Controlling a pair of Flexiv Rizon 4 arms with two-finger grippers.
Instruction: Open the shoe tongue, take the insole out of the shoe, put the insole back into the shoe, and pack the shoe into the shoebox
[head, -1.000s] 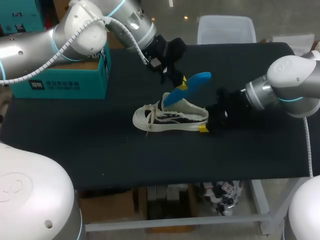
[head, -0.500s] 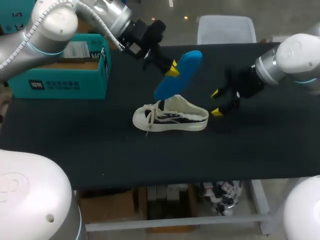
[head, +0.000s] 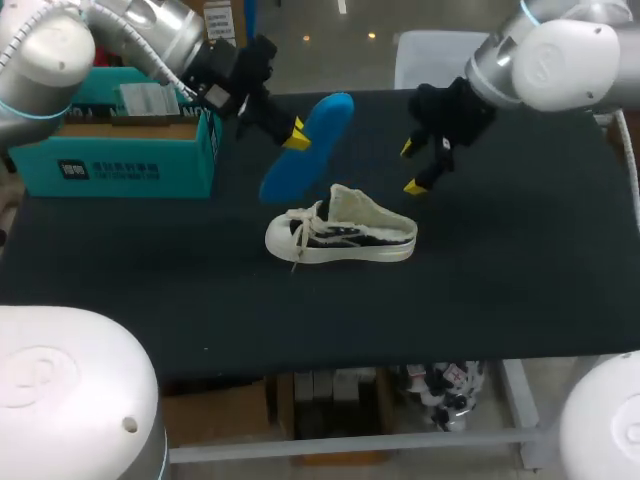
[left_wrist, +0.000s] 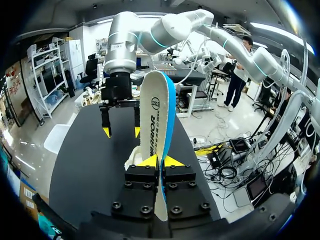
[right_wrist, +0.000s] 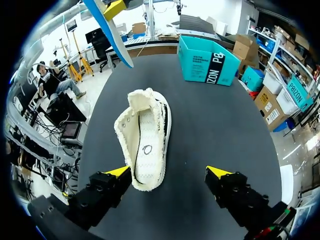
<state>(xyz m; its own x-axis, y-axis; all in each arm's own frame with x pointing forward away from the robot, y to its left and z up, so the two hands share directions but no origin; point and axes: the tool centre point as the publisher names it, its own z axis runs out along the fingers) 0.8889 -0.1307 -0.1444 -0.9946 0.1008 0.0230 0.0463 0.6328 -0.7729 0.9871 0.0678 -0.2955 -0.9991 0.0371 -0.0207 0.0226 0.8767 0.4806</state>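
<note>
A white low-top shoe (head: 340, 238) lies on its sole mid-table, tongue pulled open, its inside empty (right_wrist: 145, 137). My left gripper (head: 290, 135) hangs above and behind the shoe's toe, shut on the blue insole (head: 305, 145). In the left wrist view the insole (left_wrist: 152, 115) stands up from between the yellow tips of the left gripper (left_wrist: 160, 161), its white face showing. My right gripper (head: 411, 167) is open in the air behind the shoe's heel, holding nothing. Seen from its own wrist, the right gripper (right_wrist: 168, 172) has the shoe's heel (right_wrist: 145, 185) near one finger.
The teal shoebox (head: 120, 140) stands open at the table's far left, also seen as the shoebox (right_wrist: 207, 60) beyond the shoe's toe. The black tabletop (head: 500, 280) is bare to the front and right of the shoe.
The left gripper pulled the insole up out of the shoe and carried it back and to the left. The right gripper left the shoe's heel and rose toward the table's back, staying open.
</note>
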